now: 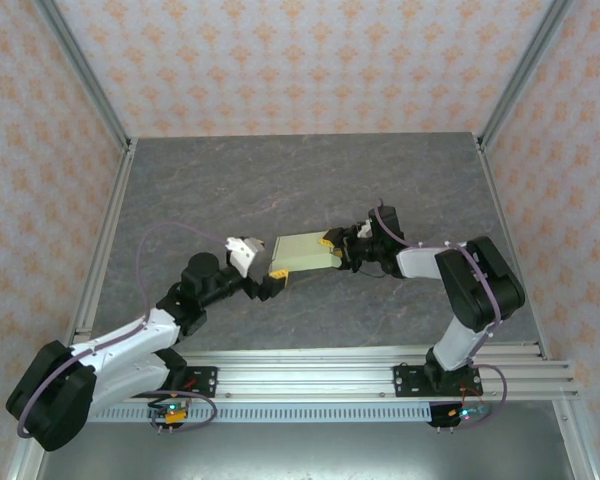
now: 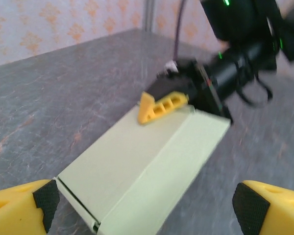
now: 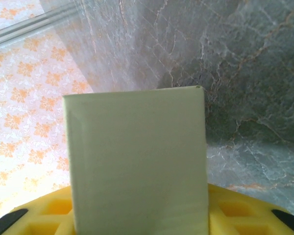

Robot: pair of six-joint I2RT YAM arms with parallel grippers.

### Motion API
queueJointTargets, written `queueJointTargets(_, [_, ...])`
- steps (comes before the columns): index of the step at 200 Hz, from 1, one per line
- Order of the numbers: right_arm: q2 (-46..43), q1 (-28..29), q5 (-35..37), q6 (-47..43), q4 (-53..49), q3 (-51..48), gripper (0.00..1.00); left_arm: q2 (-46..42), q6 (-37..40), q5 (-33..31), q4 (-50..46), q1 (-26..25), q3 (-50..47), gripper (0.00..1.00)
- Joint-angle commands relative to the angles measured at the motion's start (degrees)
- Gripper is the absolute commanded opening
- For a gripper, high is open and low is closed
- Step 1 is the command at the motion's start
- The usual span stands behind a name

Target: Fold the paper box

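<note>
1. One paper box (image 1: 302,252), pale yellow-green and folded into a box shape, sits mid-table between two arms. Whether it rests on the grey table (image 1: 280,180) or is slightly lifted is hard to tell.
2. The right gripper (image 1: 332,252) is clamped on the box's right end. The left gripper (image 1: 272,272) stands with jaws spread wide at the opposite end, holding nothing.
3. From above, the grippers cover both box ends.
4. The left wrist view shows one yellow finger (image 2: 159,106) lying on top of the box, with the arm behind it blurred. The right wrist view shows a plain card face, which hides the grip point.
</note>
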Motion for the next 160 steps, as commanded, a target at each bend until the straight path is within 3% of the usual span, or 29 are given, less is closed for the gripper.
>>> queueJointTargets(1, [-0.36, -0.42, -3.42, -1.20, -7.40, 1.91, 0.45, 0.11, 20.59, 0.77, -0.61, -2.96, -1.31, 0.94])
queueJointTargets(38, [-0.52, -1.00, -4.47, -1.66, -10.49, 1.73, 0.45, 0.09, 28.98, -2.90, -3.79, -6.87, 0.07, 0.92])
queueJointTargets(63, [-0.14, -1.03, -5.49, -0.57, -10.61, 1.48, 0.45, 6.36, 31.96, -8.81, -8.38, -8.62, 4.22, 0.83])
queueJointTargets(83, [-0.43, -1.04, -5.67, 2.18, -7.08, 0.27, 0.45, 11.62, 35.43, -9.64, -10.46, -9.43, 6.82, 0.82])
queueJointTargets(121, [-1.28, -1.02, -5.07, 4.42, -5.97, -0.05, 0.45, 17.04, 40.12, -19.27, -10.22, -10.88, 9.97, 0.81])
queueJointTargets(139, [-1.52, -1.02, -5.12, 5.39, -6.01, 0.00, 0.46, 19.86, 41.15, -22.74, -13.71, -10.97, 13.07, 0.68])
queueJointTargets(160, [-1.65, -1.06, -5.34, 6.03, -5.93, -0.15, 0.46, 22.83, 42.73, -23.15, -13.05, -11.08, 13.76, 0.66])
